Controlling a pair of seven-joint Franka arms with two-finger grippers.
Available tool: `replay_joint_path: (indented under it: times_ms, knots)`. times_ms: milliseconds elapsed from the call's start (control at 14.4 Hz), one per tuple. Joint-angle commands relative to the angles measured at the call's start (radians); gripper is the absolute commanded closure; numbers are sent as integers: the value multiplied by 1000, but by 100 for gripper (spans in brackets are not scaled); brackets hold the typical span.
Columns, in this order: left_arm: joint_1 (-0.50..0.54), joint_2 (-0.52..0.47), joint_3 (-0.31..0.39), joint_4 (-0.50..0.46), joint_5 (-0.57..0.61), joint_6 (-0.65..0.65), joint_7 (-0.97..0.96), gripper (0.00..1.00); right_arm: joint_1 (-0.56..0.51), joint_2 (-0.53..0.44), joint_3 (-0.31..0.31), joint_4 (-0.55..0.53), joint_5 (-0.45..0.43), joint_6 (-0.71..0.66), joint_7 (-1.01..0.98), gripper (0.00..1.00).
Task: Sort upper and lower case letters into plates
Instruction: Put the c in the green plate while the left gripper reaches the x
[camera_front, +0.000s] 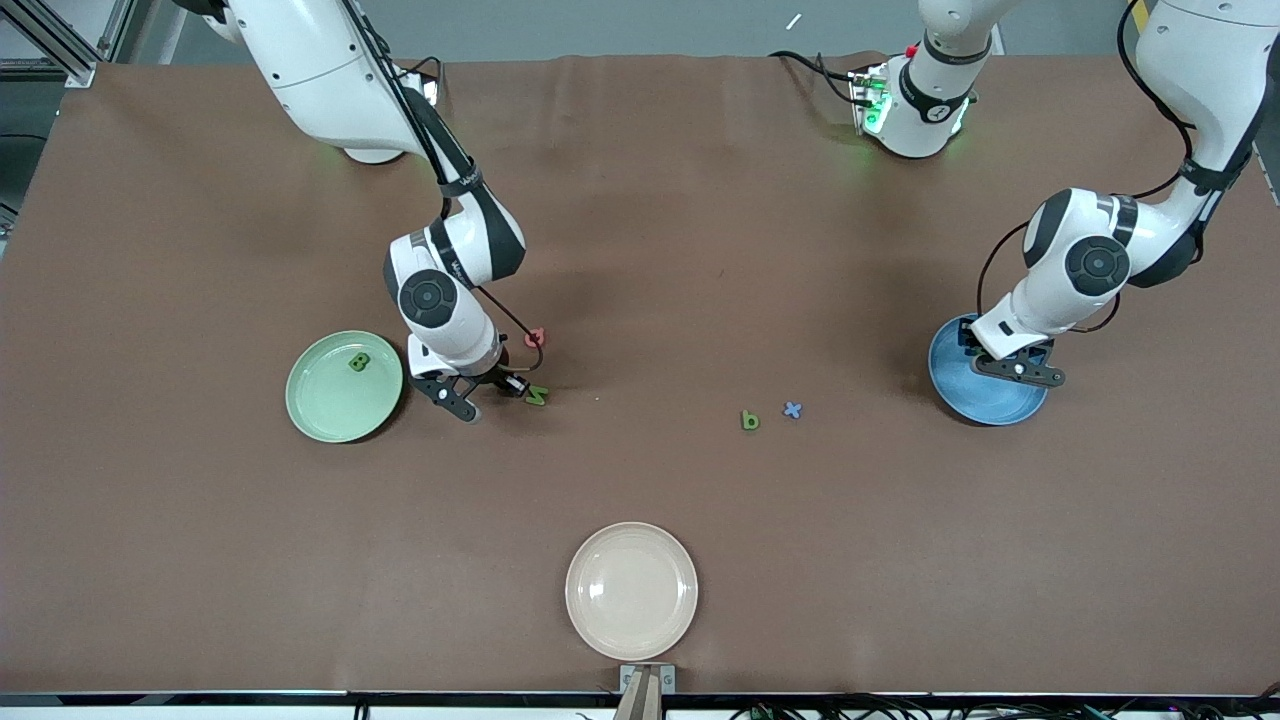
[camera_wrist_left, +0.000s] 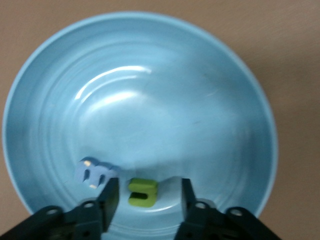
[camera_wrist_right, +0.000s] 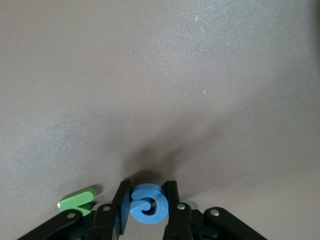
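From the front view, the right gripper (camera_front: 478, 392) is down at the table just beside the pale green plate (camera_front: 322, 420), which already has a green letter B (camera_front: 359, 361) in it; a green letter N (camera_front: 537, 395) and a pink letter (camera_front: 535, 338) sit right by it. The left gripper (camera_front: 1015, 365) hangs over the blue plate (camera_front: 990, 405), and a green letter b (camera_front: 750, 420) and a blue letter x (camera_front: 792, 409) lie loose mid-table, with a cream plate (camera_front: 631, 591) nearer the camera. The left wrist view shows what the front can't: jaws partly spread, gripping nothing, with a green letter (camera_wrist_left: 143, 192) lying in the plate between them and a pale blue letter m (camera_wrist_left: 92, 172) beside it, so that drop looks done. The right wrist view is the useful one: jaws pinched on a blue letter G (camera_wrist_right: 147, 204) on the table. I'd lift straight up so it doesn't twist, clear the N, then release low over the green plate.
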Motion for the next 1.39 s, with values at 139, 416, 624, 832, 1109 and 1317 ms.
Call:
replay_joint_path:
  times_ms: [139,416,624,832,1109,1317]
  knots:
    - [16,-18,-144,65,-23,-57,-99,0,-83,-71,-15,-12,-3,-137,-128,100]
    - [-33,46,-249,191,-60,-163,-315,0,-233,-187,-16,-12,-6,-295,-379,99]
    - [-150,118,-247,274,-60,-195,-455,1,-334,-227,-16,-59,-7,-302,-571,99]
    - [-232,236,-244,354,-47,-195,-622,0,-400,-232,-15,-139,-9,-211,-679,99]
    - [-347,287,-179,403,-37,-195,-713,1,-423,-200,-12,-206,-6,-73,-696,98]
    - [-456,311,-94,443,-37,-186,-759,1,-414,-174,-8,-207,-1,-65,-696,98]
